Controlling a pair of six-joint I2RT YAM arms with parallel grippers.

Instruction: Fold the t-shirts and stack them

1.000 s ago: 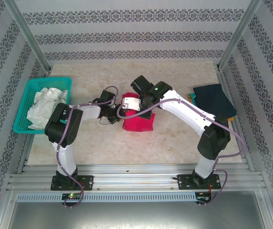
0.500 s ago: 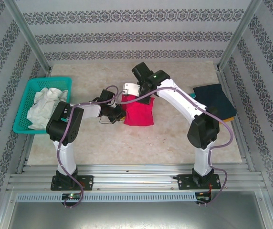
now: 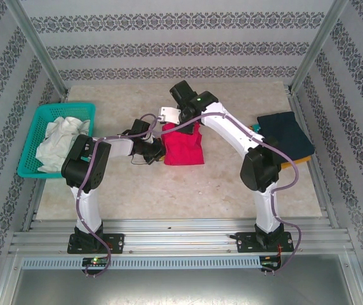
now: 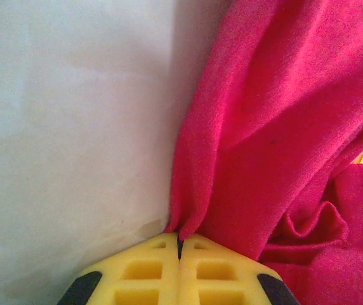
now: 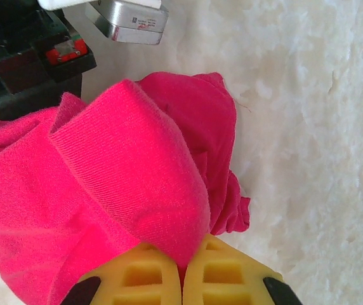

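Observation:
The crimson-pink t-shirt (image 3: 183,147) lies bunched at the table's middle, partly lifted between both arms. My left gripper (image 3: 158,149) is shut on its left edge; the yellow fingers (image 4: 150,273) pinch a thin fold of the pink t-shirt (image 4: 277,127). My right gripper (image 3: 183,127) is shut on the far edge, a thin fold of the pink t-shirt (image 5: 124,184) clamped between its fingers (image 5: 232,279). The navy blue t-shirt (image 3: 285,132) lies folded at the right, with the yellow-orange t-shirt (image 3: 299,160) peeking from under it.
A teal mesh basket (image 3: 39,124) at the left edge holds white cloth (image 3: 59,138). Bare marble table (image 3: 188,190) stretches in front of the pink shirt. Metal frame posts stand at the far corners.
My right gripper has drawn the far edge of the pink shirt away from the arms' bases, stretching the cloth longer. The left gripper has stayed put on its edge.

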